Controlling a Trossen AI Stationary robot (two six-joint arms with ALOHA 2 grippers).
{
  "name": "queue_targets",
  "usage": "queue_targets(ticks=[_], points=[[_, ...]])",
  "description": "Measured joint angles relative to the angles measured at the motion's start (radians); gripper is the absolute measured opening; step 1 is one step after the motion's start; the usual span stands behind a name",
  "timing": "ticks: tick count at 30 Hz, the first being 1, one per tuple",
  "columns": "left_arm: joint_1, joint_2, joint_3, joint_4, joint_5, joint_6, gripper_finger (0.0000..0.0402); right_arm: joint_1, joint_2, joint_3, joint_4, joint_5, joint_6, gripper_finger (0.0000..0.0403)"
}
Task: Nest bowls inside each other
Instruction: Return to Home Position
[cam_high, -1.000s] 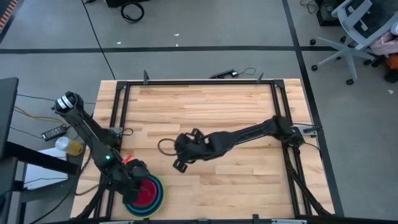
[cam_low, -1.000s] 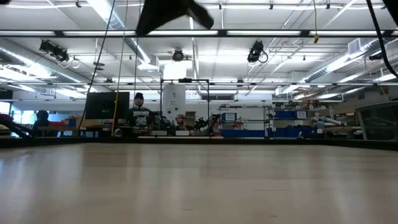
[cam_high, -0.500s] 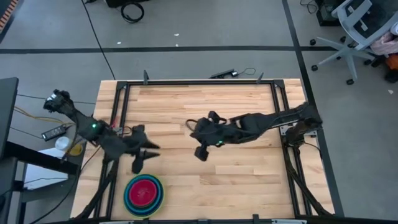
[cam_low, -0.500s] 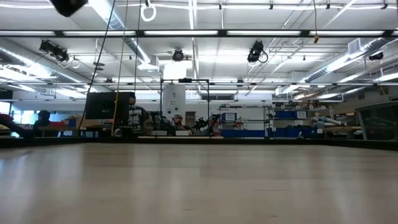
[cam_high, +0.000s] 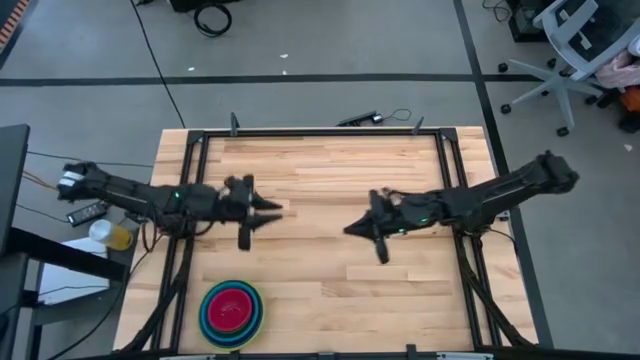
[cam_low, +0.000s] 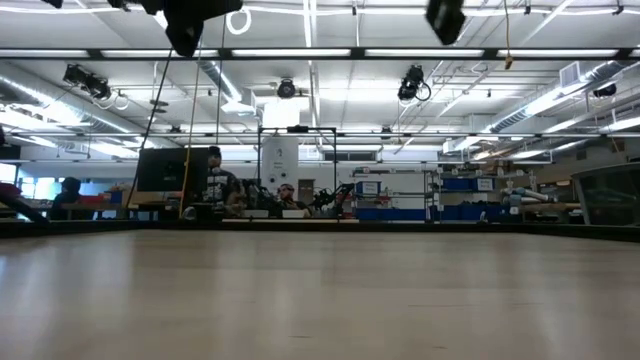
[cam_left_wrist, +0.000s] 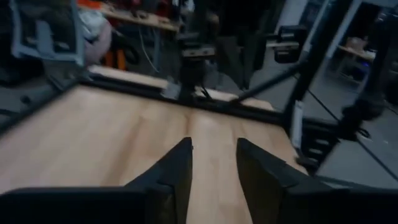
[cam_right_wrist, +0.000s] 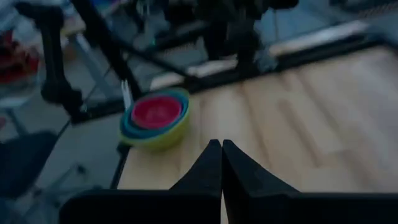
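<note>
High view | 1 nested bowl stack (cam_high: 231, 311) | left hand (cam_left_wrist: 214, 143) slightly parted | right hand (cam_right_wrist: 222, 144) closed, empty

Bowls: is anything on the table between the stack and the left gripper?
No, nothing visible. Only bare wooden table lies between the left gripper and the nested bowls by the table's edge.

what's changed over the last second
The left gripper, open, has come off the stack of bowls in the high view's lower left and swung away over the left middle of the table. The right gripper, shut, has drawn back toward the right side. The stack itself has not moved.
</note>
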Motion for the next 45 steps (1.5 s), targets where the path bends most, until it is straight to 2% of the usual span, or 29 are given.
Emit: queue_targets(ticks=[3,7,9,15,21,25,30,35,39,45], points=[[0.101,-0.061,0.000,-0.033,0.055,0.042,0.0092,-0.010,-0.127,-0.062,0.011,0.055,-0.026,0.0005],[0.219,-0.131,-0.010,-0.093,0.193,0.092,0.0021,-0.020,-0.296,-0.134,0.013,0.082,-0.146,0.0002],[0.251,-0.155,-0.041,-0.095,0.246,0.099,0.0008,-0.019,-0.380,-0.180,0.018,0.091,-0.190,0.0002],[0.289,-0.211,-0.201,0.014,0.263,0.099,0.0007,-0.023,-0.574,-0.431,0.157,0.097,-0.176,0.0001],[0.293,-0.273,-0.361,0.203,0.263,0.112,0.0007,-0.039,-0.655,-0.609,0.234,0.054,-0.086,0.0000],[0.309,-0.334,-0.401,0.197,0.262,0.107,0.0006,-0.051,-0.719,-0.647,0.239,0.052,-0.113,0.0000],[0.341,-0.427,-0.412,0.156,0.262,0.118,0.0006,-0.080,-0.857,-0.709,0.236,0.026,-0.140,0.0000],[0.357,-0.519,-0.412,0.063,0.261,0.139,0.0006,-0.116,-0.978,-0.827,0.258,-0.004,-0.051,0.0000],[0.357,-0.560,-0.412,0.003,0.261,0.140,0.0006,-0.138,-1.011,-0.880,0.284,-0.033,-0.014,0.0000],[0.357,-0.528,-0.412,-0.008,0.260,0.140,0.0006,-0.187,-1.010,-0.881,0.271,-0.080,-0.032,0.0000]])
